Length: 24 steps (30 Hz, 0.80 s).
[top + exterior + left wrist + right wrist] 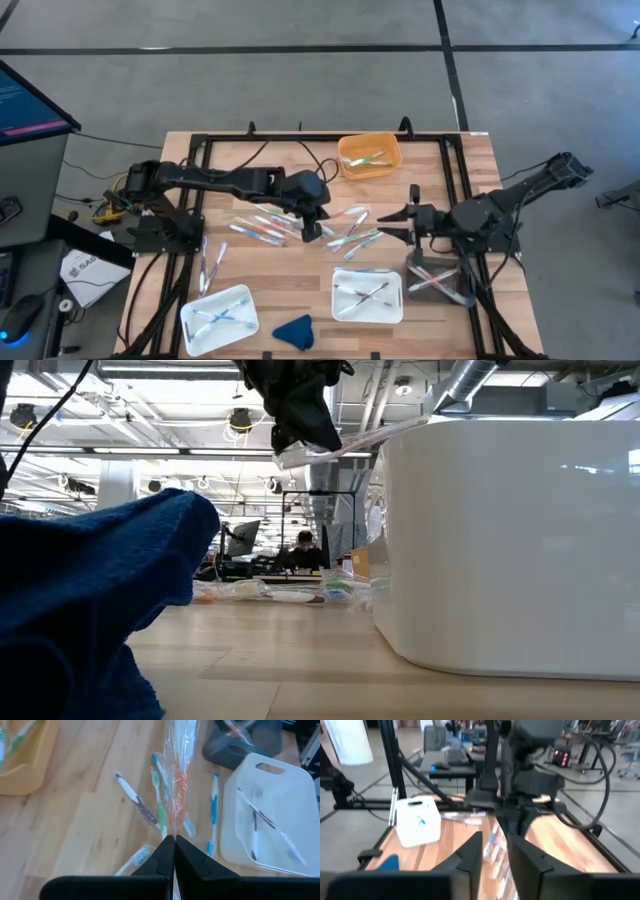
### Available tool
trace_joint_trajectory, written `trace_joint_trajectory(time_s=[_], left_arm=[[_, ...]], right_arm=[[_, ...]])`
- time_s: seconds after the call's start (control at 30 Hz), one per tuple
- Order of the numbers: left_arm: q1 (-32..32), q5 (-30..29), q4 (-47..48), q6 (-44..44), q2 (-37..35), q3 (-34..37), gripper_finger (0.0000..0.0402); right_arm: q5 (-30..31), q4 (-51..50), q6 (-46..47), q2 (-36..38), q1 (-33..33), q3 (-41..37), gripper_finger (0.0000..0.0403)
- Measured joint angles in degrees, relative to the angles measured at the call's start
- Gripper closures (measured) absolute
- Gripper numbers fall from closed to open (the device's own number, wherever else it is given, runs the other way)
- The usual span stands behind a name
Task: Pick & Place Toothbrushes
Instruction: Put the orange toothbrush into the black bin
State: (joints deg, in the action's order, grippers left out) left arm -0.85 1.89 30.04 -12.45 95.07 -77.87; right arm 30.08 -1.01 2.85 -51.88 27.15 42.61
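Several toothbrushes (300,228) in clear wrappers lie scattered flat on the wooden table's middle. My left gripper (174,840) hangs over them (313,230), shut on one orange-accented wrapped toothbrush (178,775), which also shows in the low view (350,440). My right gripper (496,851) stands open to the right of the pile (388,222), pointing at my left arm, with nothing between its fingers. More toothbrushes lie in the orange bin (345,168), two white trays (340,310) (190,335) and a grey container (412,268). My left gripper pinches the wrapped toothbrush at one end (173,829) between its two fingers. The fingers slant down from the table's left side and lie along the brush. It sticks out beyond the fingertips toward the right, about level, lifted clear of the table and the other brushes.
A blue cloth lump (293,330) lies at the near edge between the two white trays. A black frame (190,160) runs around the tabletop. A monitor (25,100) and loose gear stand off the table's left side.
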Motion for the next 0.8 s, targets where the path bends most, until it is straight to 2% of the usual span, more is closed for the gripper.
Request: trace_joint_trajectory(time_s=[0.1,0.17,0.4,0.63,0.8], left_arm=[[1.78,-0.5,0.02,-0.96,0.0,0.0,0.0401],[3.07,-1.89,0.15,-2.72,0.0,0.0,0.0401],[6.37,-3.71,0.83,-7.37,0.0,0.45,0.0401],[7.05,-3.89,-0.04,-10.77,0.0,6.89,0.0401],[7.64,-3.85,-3.85,-12.31,0.02,10.92,0.0401]], right_arm=[[-2.85,-2.73,0.13,-0.9,-2.59,0.4,0.0286],[-3.95,-8.17,0.2,-2.45,-3.86,2.07,0.0266],[-5.16,-17.34,-0.59,-15.38,-5.22,11.89,0.0217],[-5.15,-23.6,-0.86,-27.91,-5.22,22.93,0.0202],[-6.16,-34.03,-0.24,-36.45,-5.99,29.91,0.0208]])
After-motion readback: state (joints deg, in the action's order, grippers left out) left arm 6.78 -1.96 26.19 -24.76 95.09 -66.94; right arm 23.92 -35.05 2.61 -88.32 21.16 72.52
